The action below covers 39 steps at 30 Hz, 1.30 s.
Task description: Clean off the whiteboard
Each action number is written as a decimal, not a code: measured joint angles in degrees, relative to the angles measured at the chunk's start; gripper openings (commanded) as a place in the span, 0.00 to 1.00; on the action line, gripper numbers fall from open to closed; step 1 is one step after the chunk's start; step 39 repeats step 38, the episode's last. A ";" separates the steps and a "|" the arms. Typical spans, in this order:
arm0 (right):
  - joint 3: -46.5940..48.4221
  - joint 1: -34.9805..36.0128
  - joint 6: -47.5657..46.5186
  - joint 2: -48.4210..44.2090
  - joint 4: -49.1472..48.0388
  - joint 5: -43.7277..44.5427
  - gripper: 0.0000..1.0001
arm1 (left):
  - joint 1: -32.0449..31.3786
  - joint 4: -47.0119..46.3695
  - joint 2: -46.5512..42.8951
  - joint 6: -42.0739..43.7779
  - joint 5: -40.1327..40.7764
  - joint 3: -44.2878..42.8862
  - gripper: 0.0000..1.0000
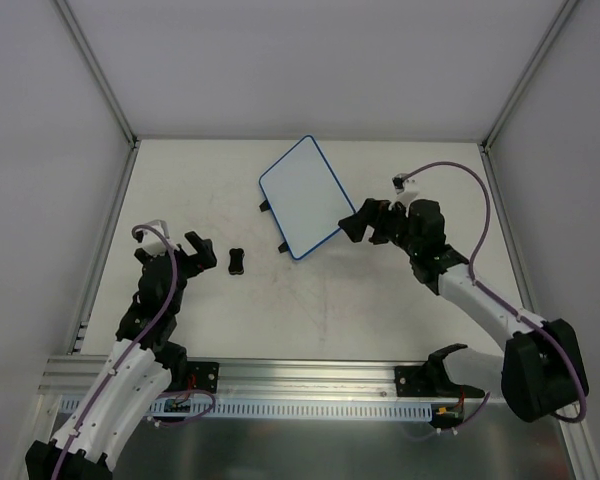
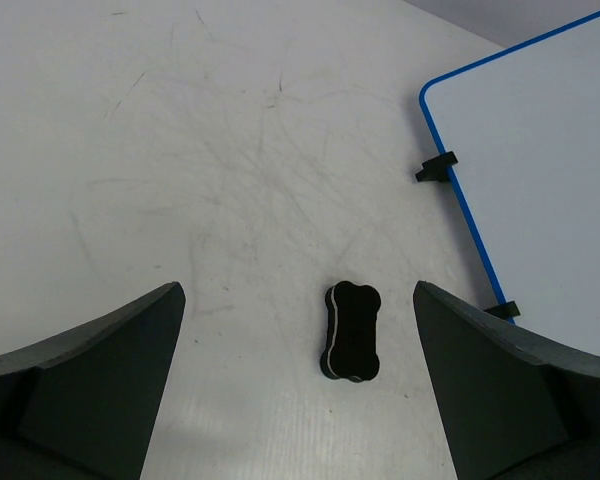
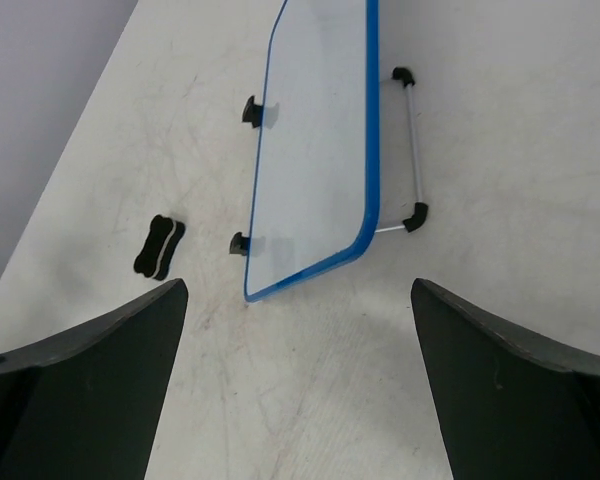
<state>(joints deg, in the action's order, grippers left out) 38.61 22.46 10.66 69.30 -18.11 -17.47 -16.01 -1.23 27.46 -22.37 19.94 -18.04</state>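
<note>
The whiteboard (image 1: 302, 197) is a small white board with a blue rim, propped at a tilt on a thin metal stand (image 3: 412, 150) with black feet. I see no marks on its face (image 3: 315, 140). A small black bone-shaped eraser (image 1: 235, 261) lies flat on the table to the board's left. My left gripper (image 1: 195, 257) is open just left of the eraser, which lies ahead between its fingers (image 2: 352, 332), untouched. My right gripper (image 1: 354, 222) stands open at the board's right near corner (image 3: 310, 270), holding nothing and not touching the board.
The white table (image 1: 320, 300) is scuffed with faint grey marks. White enclosure walls with metal posts (image 1: 110, 90) close it in at the left, right and back. An aluminium rail (image 1: 310, 375) carrying the arm bases runs along the near edge.
</note>
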 measured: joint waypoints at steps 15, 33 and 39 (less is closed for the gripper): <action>-13.57 1.44 -4.13 -23.67 4.59 33.14 0.99 | 0.00 -1.51 -8.35 -0.24 1.62 4.04 0.99; -23.82 1.49 -4.28 -21.90 -3.52 39.74 0.99 | 0.00 -1.53 -5.31 -2.58 3.08 4.17 0.99; -23.71 1.49 -4.24 -22.14 -3.65 40.44 0.99 | 0.00 -1.55 -5.09 -2.58 3.08 4.17 0.99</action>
